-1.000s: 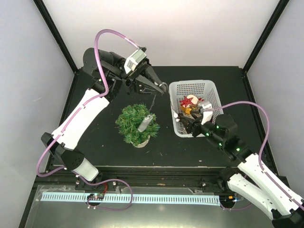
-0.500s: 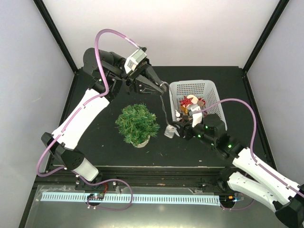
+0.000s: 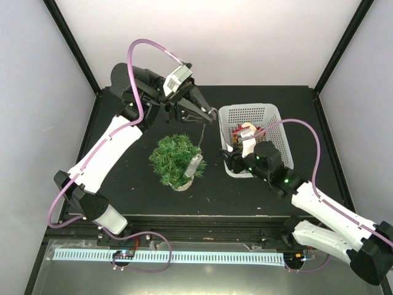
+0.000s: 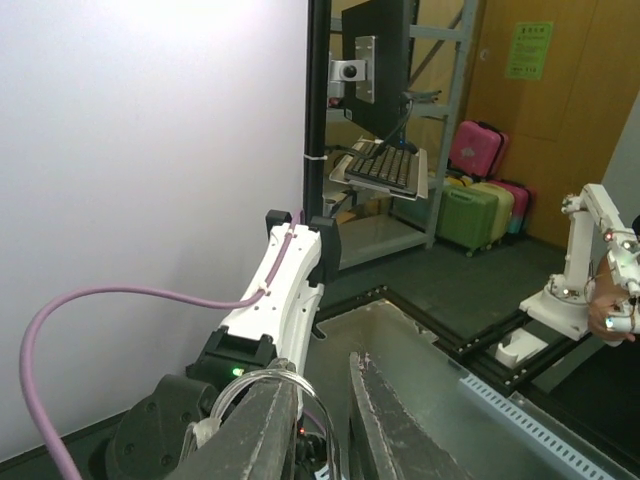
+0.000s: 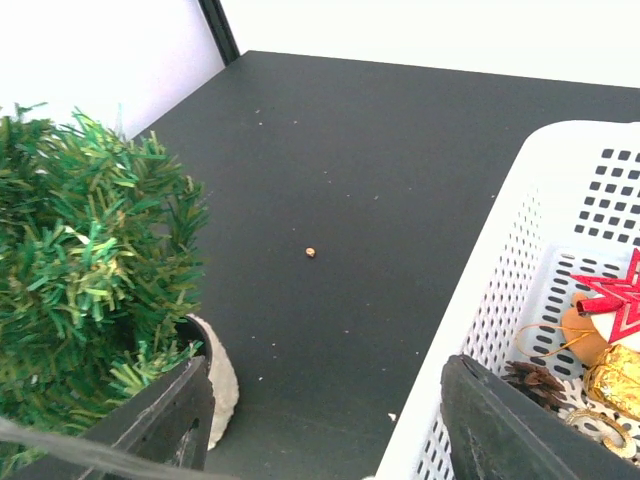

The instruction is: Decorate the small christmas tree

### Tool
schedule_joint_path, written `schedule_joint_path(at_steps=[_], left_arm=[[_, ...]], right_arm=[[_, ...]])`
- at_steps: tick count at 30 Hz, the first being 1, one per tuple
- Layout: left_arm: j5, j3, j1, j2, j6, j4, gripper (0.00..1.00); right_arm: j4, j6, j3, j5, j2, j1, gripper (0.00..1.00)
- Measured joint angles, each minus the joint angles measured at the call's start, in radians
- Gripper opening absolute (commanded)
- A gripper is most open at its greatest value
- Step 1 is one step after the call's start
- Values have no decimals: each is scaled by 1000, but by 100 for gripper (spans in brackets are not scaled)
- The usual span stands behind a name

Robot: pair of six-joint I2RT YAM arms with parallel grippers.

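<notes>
While left hand (image 3: 210,115) pinches the ornament string (image 3: 201,138) over the tree (image 3: 171,157), open right hand (image 3: 234,158) hangs beside basket (image 3: 271,109).

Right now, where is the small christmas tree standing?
In the top view, the small christmas tree stands left of centre, to the left of the white basket, apart from it.

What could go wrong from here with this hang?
1. The silver ornament dangles on a long string from the left gripper, at the right edge of the small christmas tree, not over its crown. Released here, it may slide to the table.
2. The open right gripper sits near the tree, at the left rim of the white basket; it could snag the string or bump either.
3. The pale base looks narrow; a tug may tip the tree.
</notes>
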Motion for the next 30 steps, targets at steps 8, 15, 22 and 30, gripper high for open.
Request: schedule_joint_path(at_steps=[8,15,22,30], left_arm=[[0,-31,0,-38,0,-2,17],[0,-135,21,-146,-3,1,15],[0,-262,79,-291,-3,3,14],[0,-396,146,-414,13,3,12]], right_arm=[[31,-1,0,53,67,0,1],[-4,-3,18,54,-10,0,1],[-115,-32,241,58,-71,0,1],[-213,-71,452,71,-60,1,1]])
